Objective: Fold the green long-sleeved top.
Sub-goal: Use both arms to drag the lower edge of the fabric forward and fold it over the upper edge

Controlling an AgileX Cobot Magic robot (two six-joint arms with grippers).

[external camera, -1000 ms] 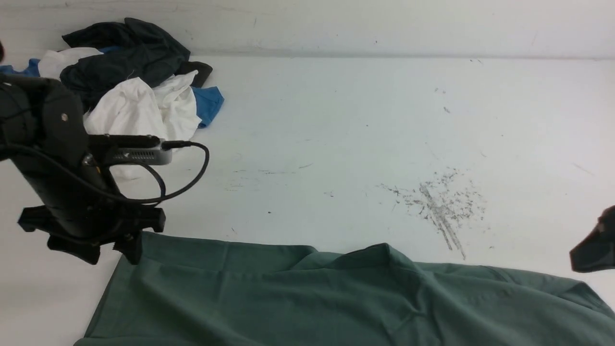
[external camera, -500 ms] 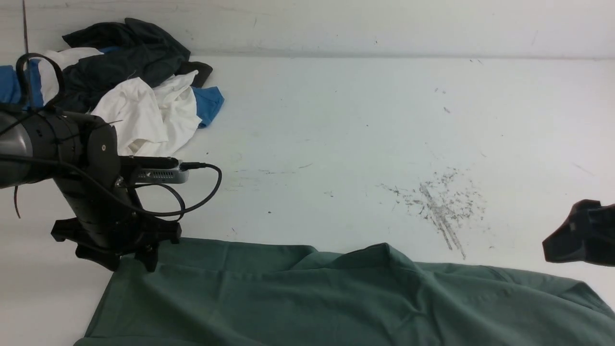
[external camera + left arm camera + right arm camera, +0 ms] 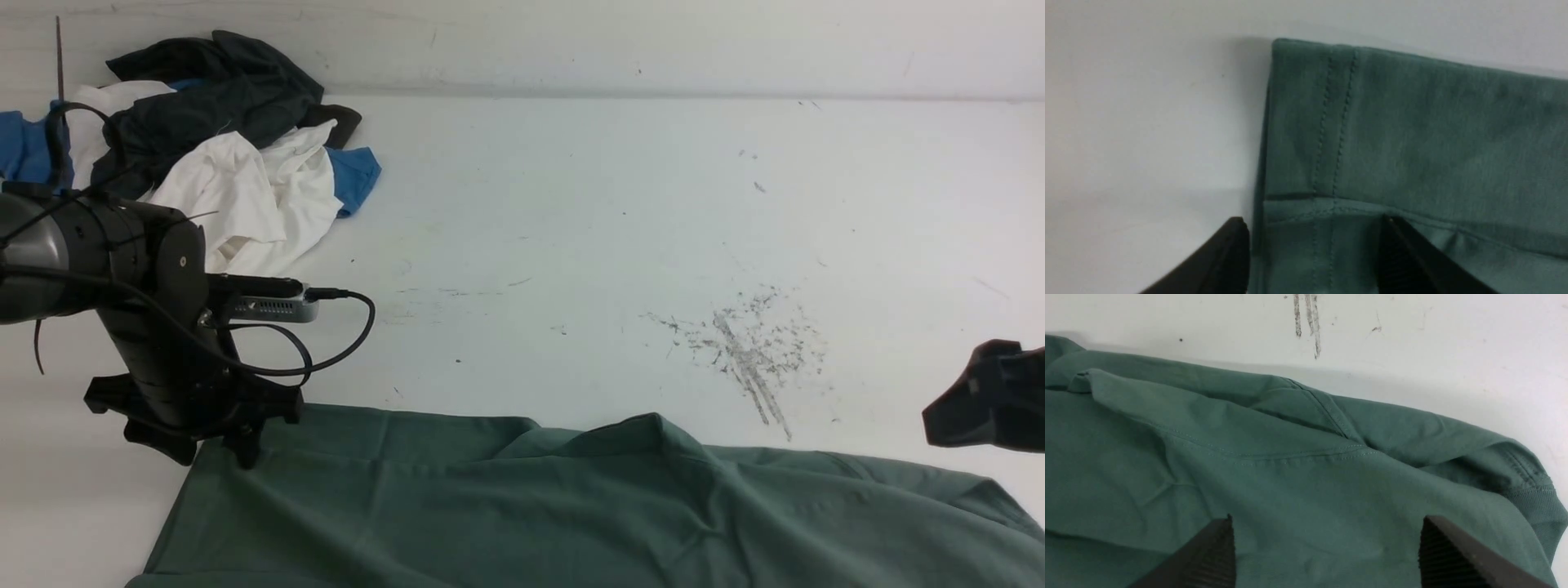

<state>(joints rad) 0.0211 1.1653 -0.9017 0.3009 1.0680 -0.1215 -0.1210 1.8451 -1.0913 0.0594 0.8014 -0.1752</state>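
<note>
White scuffed worktop (image 3: 571, 204) carries the sage-green cotton long-sleeved top (image 3: 531, 506) spread along its near edge; left fingers (image 3: 1224, 261) straddle its hem corner, spread wide, right fingers (image 3: 1208, 559) wide above fabric.

Front view overlooks the table (image 3: 571, 204); wrist views sit close above the green top (image 3: 531, 506).
</note>
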